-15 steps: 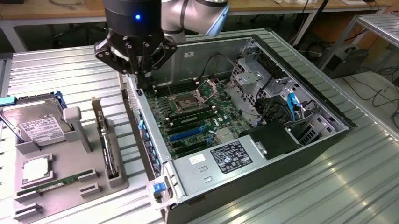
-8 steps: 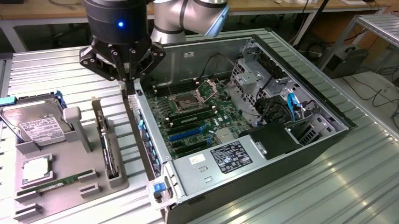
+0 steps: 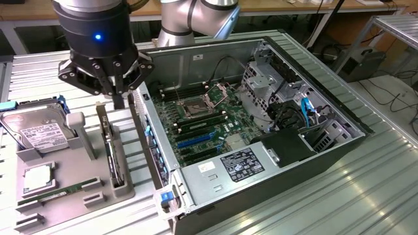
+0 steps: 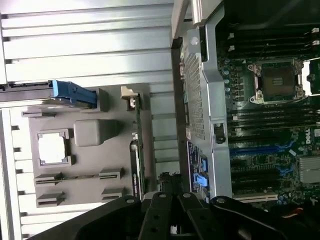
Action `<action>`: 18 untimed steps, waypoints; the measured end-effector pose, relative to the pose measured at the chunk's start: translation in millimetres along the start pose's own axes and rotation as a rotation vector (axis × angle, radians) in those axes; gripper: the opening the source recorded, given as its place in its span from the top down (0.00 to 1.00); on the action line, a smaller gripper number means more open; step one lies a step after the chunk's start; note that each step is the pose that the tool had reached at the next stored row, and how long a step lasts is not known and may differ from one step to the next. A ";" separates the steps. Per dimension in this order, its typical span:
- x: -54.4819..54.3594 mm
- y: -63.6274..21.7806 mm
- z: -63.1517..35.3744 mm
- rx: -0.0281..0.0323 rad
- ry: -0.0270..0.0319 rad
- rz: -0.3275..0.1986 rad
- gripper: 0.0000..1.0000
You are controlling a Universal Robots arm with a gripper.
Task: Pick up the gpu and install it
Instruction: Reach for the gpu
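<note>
Gripper: the gripper (image 3: 119,102) (image 4: 171,189) hangs with its tip pointing down. Its 2 fingers are together and nothing is clamped between them.
Gripper place: it is over the narrow gap between the gray holder and the back wall of the computer case, near one end of the gpu. It does not touch the card.
Gpu: the gpu (image 3: 111,143) (image 4: 136,150) stands on its long edge in a slot of the gray holder (image 3: 72,200) (image 4: 85,192). It is on the side of the holder closest to the case, and it is outside the case.
Holder, other parts: 1 hard drive (image 3: 36,131) with a white label leans at the end of the holder on the exterior view's left. A square processor chip (image 3: 38,177) (image 4: 52,148) lies flat in a recess. A narrow green memory stick (image 3: 58,191) lies between 2 small clips.
Case: the computer case (image 3: 339,142) (image 4: 202,80) lies on its side, just beside the holder, with the open side up.
Inside the case: the green motherboard (image 3: 216,128) (image 4: 260,125) shows. It has an open processor socket (image 3: 196,107) (image 4: 279,80) and blue card slots (image 3: 196,141) (image 4: 260,149). No card is seated in the blue slots. A silver-gray power supply (image 3: 243,164) with a label sits at the near corner.
Table: the holder and the case rest on a table of metal slats (image 3: 365,200) (image 4: 90,50).
</note>
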State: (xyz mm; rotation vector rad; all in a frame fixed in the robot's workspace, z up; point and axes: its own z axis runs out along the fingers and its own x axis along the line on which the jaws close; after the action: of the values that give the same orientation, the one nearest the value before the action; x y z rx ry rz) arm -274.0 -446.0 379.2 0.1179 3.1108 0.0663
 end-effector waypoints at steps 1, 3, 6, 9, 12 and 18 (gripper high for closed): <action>3.8 -1.2 0.5 0.0002 0.0000 0.000 0.89; 12.7 -3.0 2.1 0.0007 -0.0001 0.000 0.89; 26.8 -4.5 5.1 0.0018 -0.0001 0.000 0.89; 27.4 -4.6 5.5 0.0020 -0.0002 0.000 0.89; 27.4 -4.6 5.4 0.0021 -0.0002 0.000 0.89; 27.4 -4.6 5.4 0.0021 -0.0002 0.000 0.89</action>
State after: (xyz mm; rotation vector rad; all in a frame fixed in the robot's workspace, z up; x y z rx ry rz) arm -301.5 -448.3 372.9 0.1178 3.1108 0.0629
